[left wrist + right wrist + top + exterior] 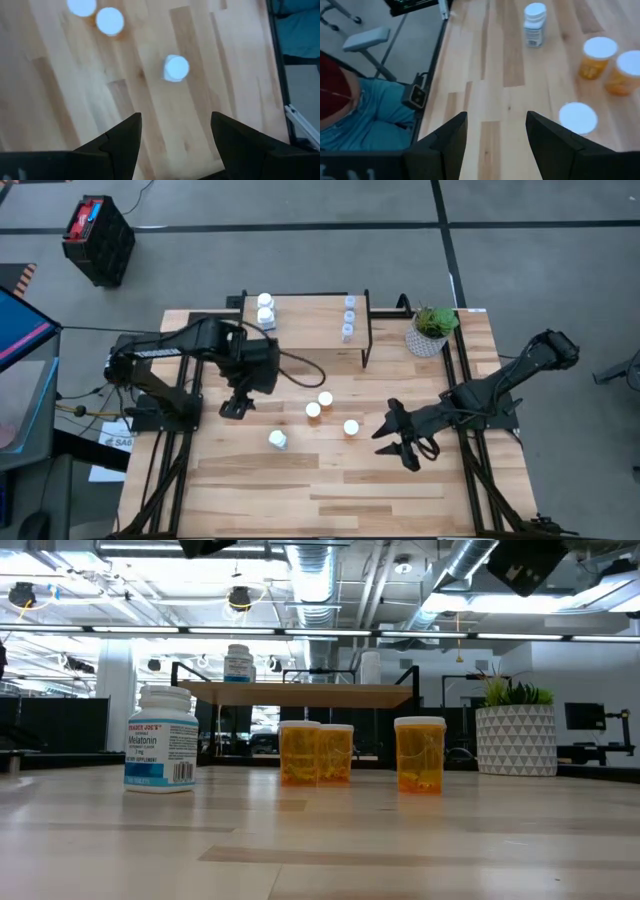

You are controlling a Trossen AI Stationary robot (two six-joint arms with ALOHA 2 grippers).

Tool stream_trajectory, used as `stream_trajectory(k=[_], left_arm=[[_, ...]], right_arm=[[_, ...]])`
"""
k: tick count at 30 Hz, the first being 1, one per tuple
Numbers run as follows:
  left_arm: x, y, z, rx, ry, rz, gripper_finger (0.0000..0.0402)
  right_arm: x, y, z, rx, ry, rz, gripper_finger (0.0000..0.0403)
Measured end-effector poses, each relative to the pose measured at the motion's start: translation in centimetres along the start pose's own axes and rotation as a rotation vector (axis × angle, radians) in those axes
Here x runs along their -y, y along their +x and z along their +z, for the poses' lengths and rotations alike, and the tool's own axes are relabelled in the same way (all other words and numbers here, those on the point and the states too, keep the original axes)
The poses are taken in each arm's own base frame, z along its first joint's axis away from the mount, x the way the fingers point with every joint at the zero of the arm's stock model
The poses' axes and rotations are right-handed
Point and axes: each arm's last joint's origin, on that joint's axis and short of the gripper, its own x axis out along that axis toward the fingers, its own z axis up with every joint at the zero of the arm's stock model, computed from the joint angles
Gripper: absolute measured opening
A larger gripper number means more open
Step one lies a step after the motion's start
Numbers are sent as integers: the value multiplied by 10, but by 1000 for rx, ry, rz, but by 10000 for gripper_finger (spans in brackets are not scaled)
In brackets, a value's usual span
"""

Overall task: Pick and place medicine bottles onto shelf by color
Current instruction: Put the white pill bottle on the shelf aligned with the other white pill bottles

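I see my left pincer (237, 408) spread and empty over the table (330, 500) near the white bottle (277, 440), my right pincer (400, 442) spread beside three orange bottles (351, 427).

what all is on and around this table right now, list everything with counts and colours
white bottles, blue labels: three; two on the shelf's left end, one on the table
orange bottles: three, white caps, mid-table
clear bottles: three, pale bluish, on the shelf's right side
shelf: one, light wood top, black legs, table's far edge
plant pot: one, white, green plant, far right corner
crate: one, black, on the floor far left
left gripper: fingers open, near the shelf's left end
right gripper: fingers open, right of the orange bottles
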Motion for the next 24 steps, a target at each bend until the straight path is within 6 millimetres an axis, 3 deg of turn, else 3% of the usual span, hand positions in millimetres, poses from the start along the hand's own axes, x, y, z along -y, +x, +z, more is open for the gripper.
stream_trajectory(k=[5,10,16,24], left_arm=[[9,19,-10,84,8,5,224],[10,61,-18,201,14,63,224],[13,107,-30,197,16,101,224],[26,130,-32,230,74,159,224]], right_arm=[[-6,-1,-3,14,-18,-9,224],[-10,-2,-5,28,-30,-33,224],[-11,-2,-6,25,-33,-29,224],[-6,-2,-2,92,-23,-147,224]])
